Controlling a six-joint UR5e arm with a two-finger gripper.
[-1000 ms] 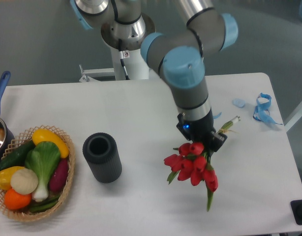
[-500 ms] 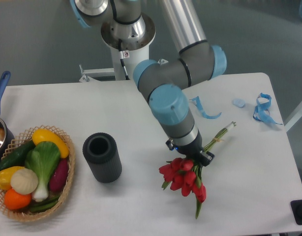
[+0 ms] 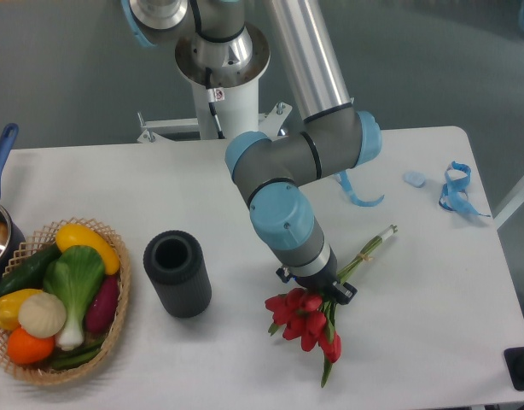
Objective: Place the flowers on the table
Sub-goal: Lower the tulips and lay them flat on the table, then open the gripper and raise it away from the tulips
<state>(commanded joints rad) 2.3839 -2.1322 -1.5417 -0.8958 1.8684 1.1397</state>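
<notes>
From my screen, the fingers [image 3: 317, 289] gripped the flowers [image 3: 306, 314] just above the red heads, low over the counter [image 3: 416, 299], stems slanting up to the right.

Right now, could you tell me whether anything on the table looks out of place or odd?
Only blue ribbon scraps strewn near the table far right corner, with another strip beside the arm.

Claw [image 3: 317, 289] over flowers [image 3: 306, 317], table [image 3: 433, 290]

Flowers [image 3: 306, 317] right of cylinder [image 3: 177, 273], basket [image 3: 40, 369] far left.
</notes>
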